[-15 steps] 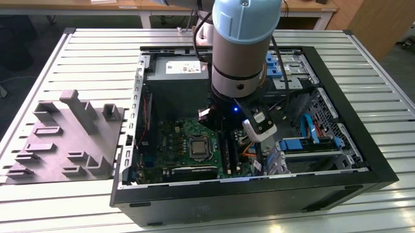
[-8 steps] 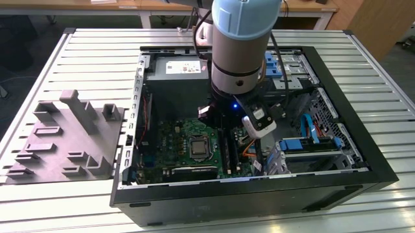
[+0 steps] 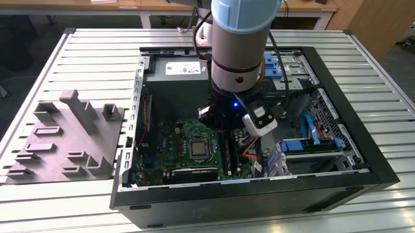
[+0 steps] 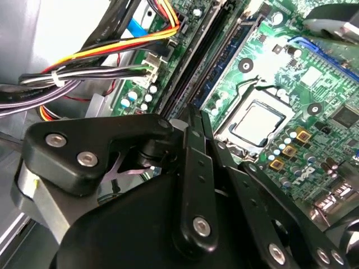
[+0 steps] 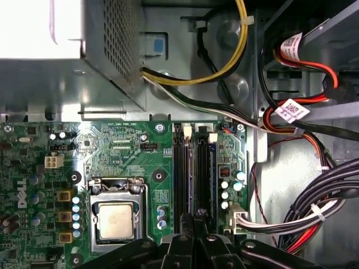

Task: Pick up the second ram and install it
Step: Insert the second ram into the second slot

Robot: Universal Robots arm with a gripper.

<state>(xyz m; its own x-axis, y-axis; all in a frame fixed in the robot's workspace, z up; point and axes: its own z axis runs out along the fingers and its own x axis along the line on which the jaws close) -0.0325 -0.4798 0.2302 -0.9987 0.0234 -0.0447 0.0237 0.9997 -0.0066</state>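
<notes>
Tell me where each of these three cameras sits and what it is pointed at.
Exterior view: off the arm, high up, looking down into the open computer case; the arm reaches into it.
First wrist view: on the arm, facing the motherboard squarely; the gripper shows in front.
Second wrist view: also on the arm, looking slantwise past the gripper at the motherboard.
Both wrist views share the processor socket and memory slots.

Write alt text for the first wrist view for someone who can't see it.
The black end effector sits over the ends of the long black memory slots on a green motherboard. A CPU socket lies beside the slots, with a grey power supply and bundled cables nearby.
</notes>
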